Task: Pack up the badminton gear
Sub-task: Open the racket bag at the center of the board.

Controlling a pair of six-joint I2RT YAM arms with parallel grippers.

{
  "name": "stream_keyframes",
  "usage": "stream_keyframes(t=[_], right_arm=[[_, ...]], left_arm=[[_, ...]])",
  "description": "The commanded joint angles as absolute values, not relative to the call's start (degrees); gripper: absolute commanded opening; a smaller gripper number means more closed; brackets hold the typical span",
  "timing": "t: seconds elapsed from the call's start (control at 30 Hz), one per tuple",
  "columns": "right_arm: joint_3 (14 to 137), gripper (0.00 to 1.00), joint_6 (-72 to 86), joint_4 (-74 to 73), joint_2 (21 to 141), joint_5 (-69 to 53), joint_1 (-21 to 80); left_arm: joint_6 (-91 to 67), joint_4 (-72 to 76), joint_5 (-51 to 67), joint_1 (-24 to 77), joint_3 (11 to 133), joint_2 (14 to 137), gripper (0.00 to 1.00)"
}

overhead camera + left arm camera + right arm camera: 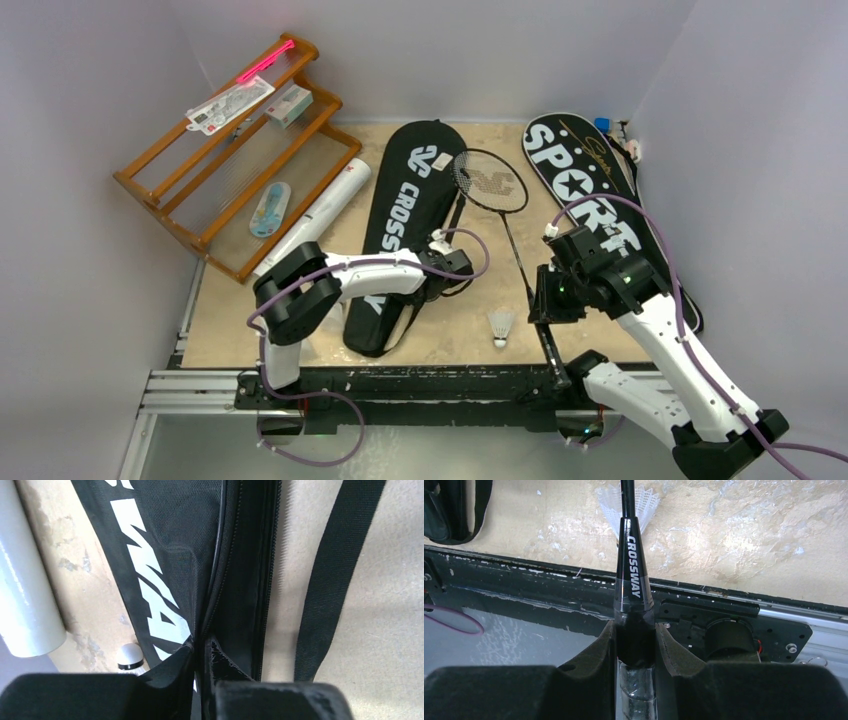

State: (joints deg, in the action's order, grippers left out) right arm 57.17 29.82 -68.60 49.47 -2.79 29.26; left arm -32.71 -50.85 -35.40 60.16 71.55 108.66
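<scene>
Packing looks barely begun: the right gripper (635,640) clamps the Crossway racket (490,180) by its handle between the bags, the left gripper (202,650) pinches the zipper edge of the Crossway bag (400,200) — shuttlecock (501,326) and white tube (320,215) lie loose.

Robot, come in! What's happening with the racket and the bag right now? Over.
Left gripper pinching open edge of CROSSWAY bag. Right gripper clamped on racket handle, racket not bagged yet. Shuttlecock loose on table beside the shaft. Over.

bare table (465,320) strip between left bag (405,200) and racket (490,182) passable, shuttlecock (501,325) in it; rack (225,170) blocks far-left
</scene>
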Motion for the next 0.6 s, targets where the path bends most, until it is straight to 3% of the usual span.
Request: stream_keyframes(t=[0.0,0.2,0.57], right_arm=[[58.1,0.0,28.7,-67.3,49.4,-3.6,29.5],[61.5,0.0,29.2,-72.0,50.3,0.6,29.6],[63.8,0.0,32.6,-78.1,52.2,7.0,33.0]], left_arm=[[-35.6,-55.1,-41.0,60.9,75.0,109.0,0.0],[-36.7,-59.1,-44.7,62.4,79.7,109.5,0.0],[-29.3,-42.7,-28.6,54.7,74.3,98.4,0.0]])
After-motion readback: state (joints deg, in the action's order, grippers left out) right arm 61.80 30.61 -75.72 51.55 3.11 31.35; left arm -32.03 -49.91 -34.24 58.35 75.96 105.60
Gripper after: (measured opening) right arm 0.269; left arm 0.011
